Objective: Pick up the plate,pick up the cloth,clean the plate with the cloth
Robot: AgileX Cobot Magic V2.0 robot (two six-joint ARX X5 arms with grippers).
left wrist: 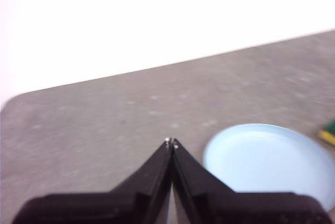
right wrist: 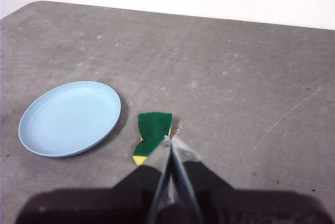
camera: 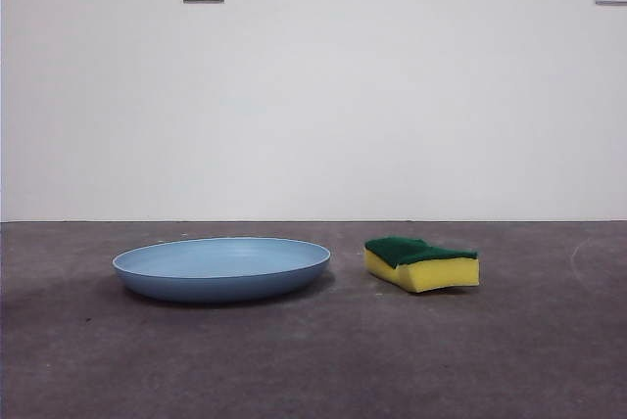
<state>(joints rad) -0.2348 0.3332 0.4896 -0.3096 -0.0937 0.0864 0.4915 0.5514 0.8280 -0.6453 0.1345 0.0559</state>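
Left tool [left wrist: 171, 142] closed, right tool [right wrist: 171, 139] closed, both empty; one plate [camera: 221, 267], one sponge [camera: 422, 262] beside it.

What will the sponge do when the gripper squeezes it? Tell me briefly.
The sponge looks soft: its thick yellow foam will probably compress and spring back. It is likely light for its size. Lying flat on the table, green scouring layer up, it seems unlikely to roll or tip.

Left gripper [left wrist: 171, 143] with tapered matte black fingers, small silvery tip screws, right gripper's fingers pale grey toward the tips
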